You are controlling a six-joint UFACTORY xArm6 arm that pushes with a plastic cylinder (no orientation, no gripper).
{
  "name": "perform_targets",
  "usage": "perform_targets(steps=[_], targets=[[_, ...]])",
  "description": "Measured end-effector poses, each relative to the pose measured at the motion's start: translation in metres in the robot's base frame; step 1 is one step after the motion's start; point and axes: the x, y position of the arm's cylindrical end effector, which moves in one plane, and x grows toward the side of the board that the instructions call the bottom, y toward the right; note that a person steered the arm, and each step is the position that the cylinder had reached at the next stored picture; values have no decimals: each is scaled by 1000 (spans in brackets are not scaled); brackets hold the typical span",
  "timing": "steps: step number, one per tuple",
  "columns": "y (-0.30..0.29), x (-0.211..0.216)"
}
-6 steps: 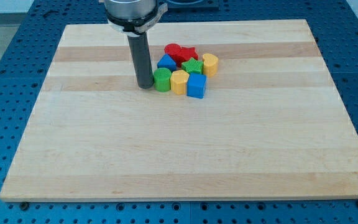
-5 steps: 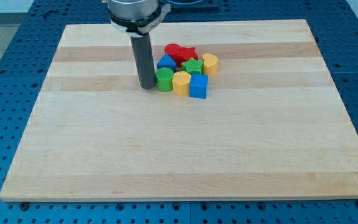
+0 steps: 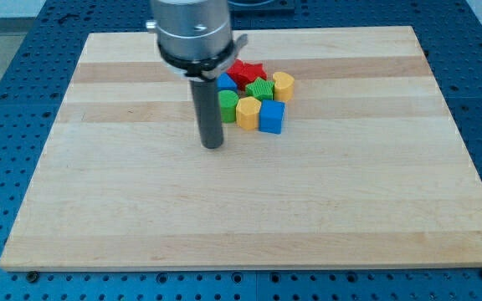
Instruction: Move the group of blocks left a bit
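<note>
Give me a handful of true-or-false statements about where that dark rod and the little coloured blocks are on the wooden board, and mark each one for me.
1. My tip sits at the view's left and bottom of the block cluster. True.
2. The blocks are scattered across the whole wooden board. False: they huddle in one tight group near the view's top centre.
3. The yellow cylinder is at the cluster's right edge in the view. True.
4. The blue cube lies at the cluster's top edge. False: it is at the bottom right of the cluster.
5. The red star lies at the top of the cluster. True.
</note>
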Motion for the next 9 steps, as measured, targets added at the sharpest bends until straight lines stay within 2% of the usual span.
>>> perform_targets(steps=[2,5,9], targets=[[21,0],[124,0],[116,-5]])
